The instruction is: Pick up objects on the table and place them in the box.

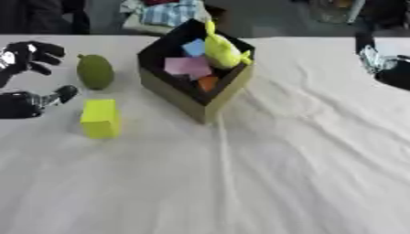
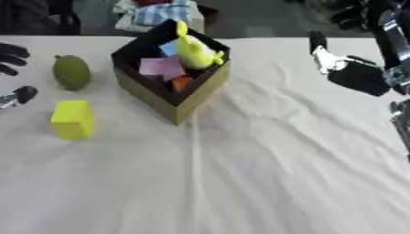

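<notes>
An open box (image 1: 211, 103) with a dark inside stands at the upper middle of the table. It holds a yellow soft toy (image 1: 222, 49), a pink piece (image 1: 188, 66), a blue piece (image 1: 194, 47) and an orange piece (image 1: 207, 83). Left of the box lie a green oval fruit (image 1: 95, 71) and, nearer me, a yellow-green block (image 1: 100, 118). My left hand (image 1: 27, 56) is at the left edge beside the fruit, fingers spread, thumb (image 1: 62, 94) lower down, holding nothing. My right hand (image 2: 346, 68) hovers at the far right, away from the objects, fingers straight.
A white cloth (image 1: 264, 173) with creases covers the table. Beyond the far edge lies a pile of blue and white fabric (image 1: 170, 13). The wide near and right parts of the cloth carry no objects.
</notes>
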Motion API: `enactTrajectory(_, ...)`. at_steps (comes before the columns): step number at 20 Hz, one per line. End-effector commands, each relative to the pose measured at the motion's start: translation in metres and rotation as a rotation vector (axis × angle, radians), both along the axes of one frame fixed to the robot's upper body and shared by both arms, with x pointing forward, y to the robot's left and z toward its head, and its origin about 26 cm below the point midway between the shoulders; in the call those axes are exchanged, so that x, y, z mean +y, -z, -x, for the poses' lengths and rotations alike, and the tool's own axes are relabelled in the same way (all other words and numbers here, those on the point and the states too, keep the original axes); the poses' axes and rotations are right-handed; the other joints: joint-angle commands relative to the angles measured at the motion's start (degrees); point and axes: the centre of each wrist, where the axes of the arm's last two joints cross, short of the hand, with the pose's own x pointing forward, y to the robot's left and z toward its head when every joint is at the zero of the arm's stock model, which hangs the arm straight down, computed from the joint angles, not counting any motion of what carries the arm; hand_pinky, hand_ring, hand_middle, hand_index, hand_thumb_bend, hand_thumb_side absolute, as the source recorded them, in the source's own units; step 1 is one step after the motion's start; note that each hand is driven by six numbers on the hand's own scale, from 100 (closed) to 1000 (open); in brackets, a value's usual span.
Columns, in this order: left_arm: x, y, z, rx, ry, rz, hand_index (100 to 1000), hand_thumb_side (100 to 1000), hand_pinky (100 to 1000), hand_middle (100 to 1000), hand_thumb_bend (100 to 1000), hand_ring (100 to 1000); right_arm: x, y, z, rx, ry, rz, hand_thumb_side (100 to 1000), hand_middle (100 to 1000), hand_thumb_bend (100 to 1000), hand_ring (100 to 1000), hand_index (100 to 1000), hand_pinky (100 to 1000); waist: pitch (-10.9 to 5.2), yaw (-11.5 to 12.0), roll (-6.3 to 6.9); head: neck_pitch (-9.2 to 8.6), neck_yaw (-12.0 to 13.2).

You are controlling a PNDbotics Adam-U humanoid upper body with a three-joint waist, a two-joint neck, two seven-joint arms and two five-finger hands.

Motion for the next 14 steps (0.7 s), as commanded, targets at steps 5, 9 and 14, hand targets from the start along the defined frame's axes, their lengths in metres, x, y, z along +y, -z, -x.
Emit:
enactTrajectory(5,0.006,-0.016,-0.011,0.096,0.015,-0.351,876,315,808,787,586,806,-0.009,0.002,0.0,-0.008,0.026,-0.039,315,712,188,718,927,714,-2.33,-0.5,1.22,0.06,0.2)
enactTrajectory(9,0.001,-0.008,-0.024,0.126,0.007,-0.43,875,287,812,784,547,799,-0.009,0.005,0.0,0.0,0.023,-0.045,316,707,183,717,924,714,-2.45,-0.6,1.21,0.19,0.3)
enactTrajectory(14,-0.003,0.005,-0.042,0.138,-0.026,-0.486,870,267,815,783,511,797,-0.009,0.009,-0.001,0.009,0.023,-0.058,317,700,178,716,924,714,-2.54,-0.7,1.2,0.36,0.4)
